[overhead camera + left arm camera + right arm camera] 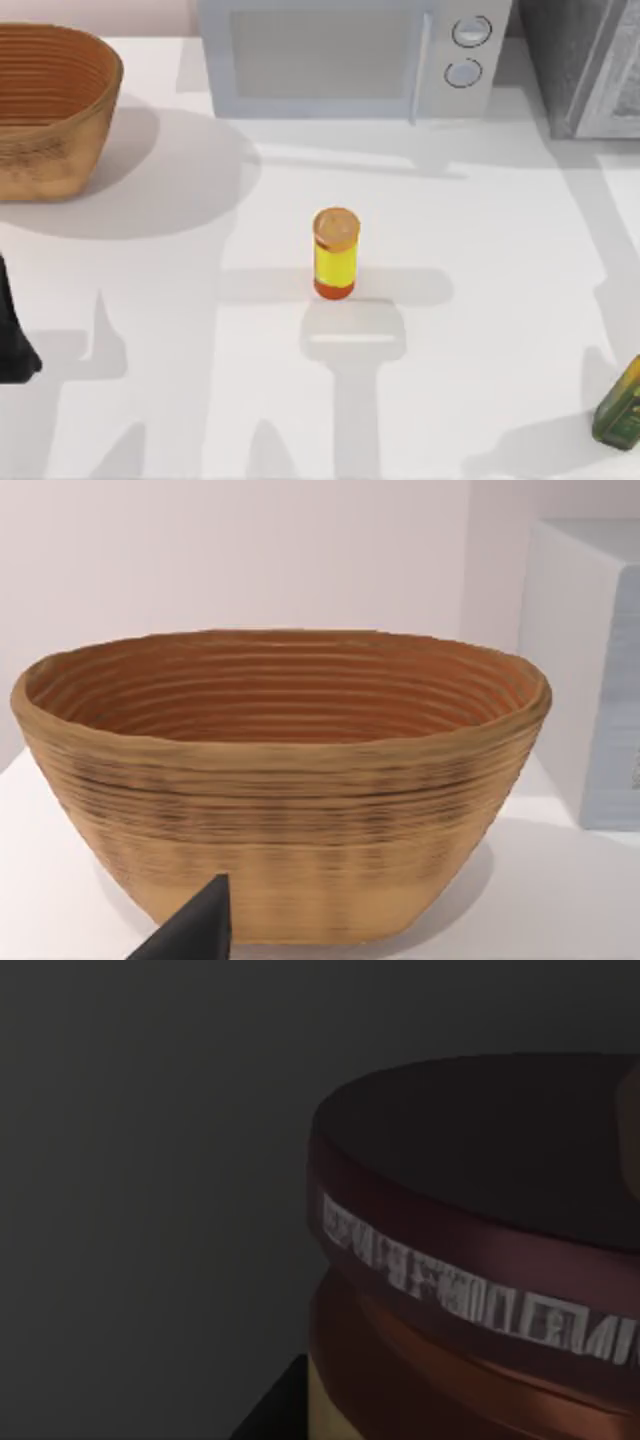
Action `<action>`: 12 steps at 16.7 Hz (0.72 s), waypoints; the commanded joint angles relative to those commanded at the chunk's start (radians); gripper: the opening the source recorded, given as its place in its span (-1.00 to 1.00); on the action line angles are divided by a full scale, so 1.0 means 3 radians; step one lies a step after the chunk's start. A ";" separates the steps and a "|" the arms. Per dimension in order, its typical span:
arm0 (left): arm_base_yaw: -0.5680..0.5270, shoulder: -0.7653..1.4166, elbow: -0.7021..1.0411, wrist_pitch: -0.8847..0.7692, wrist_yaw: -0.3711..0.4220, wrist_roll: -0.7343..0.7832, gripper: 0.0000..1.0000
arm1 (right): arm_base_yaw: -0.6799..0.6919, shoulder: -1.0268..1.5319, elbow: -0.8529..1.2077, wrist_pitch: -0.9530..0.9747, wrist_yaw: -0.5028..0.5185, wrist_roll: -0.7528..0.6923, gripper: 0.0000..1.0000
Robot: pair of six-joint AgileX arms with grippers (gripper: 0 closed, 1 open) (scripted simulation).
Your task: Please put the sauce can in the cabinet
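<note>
The sauce can (pixel 470 1260) sits right up against the right wrist camera. Its flat maroon-brown top, a rim band of pale lettering and a strip of orange-brown body beneath are visible. Everything around it is dim grey, and I cannot tell from this what it stands on or in. How the right gripper's jaws stand cannot be told.

From above, the white counter (pixel 480 380) has a slim yellow bottle (pixel 335 255) with an orange cap standing upright at its middle, apart from everything else. The woven basket (pixel 50 110) is at 10 o'clock. The pale microwave (pixel 350 55) with two round knobs stands at 12 o'clock, along the far edge. The cabinet (pixel 575 60), grey and speckled with a lighter panelled face, is just beside the microwave at 1 o'clock, cut off by the corner of the view. A green-yellow carton (pixel 620 405) leans at 4 o'clock, at the counter's right edge. The left arm (pixel 15 335) shows as a dark shape at 9 o'clock, at the left edge, well apart from the bottle.

In the left wrist view the basket fills the near ground, open side up, with the microwave's side just past it. One dark tip of the left gripper (pixel 195 932) rises in front of the basket's wall, and whether those jaws are apart or together cannot be told
</note>
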 joint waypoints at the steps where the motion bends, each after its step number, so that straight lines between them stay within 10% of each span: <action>1: 0.0000 0.0000 0.0000 0.0000 0.0000 0.0000 1.00 | 0.0000 0.0000 0.0000 0.0000 0.0000 0.0000 -0.85; 12: 0.0000 0.0000 0.0000 0.0000 0.0000 0.0000 1.00 | 0.0000 0.0000 0.0000 0.0000 0.0000 0.0000 0.81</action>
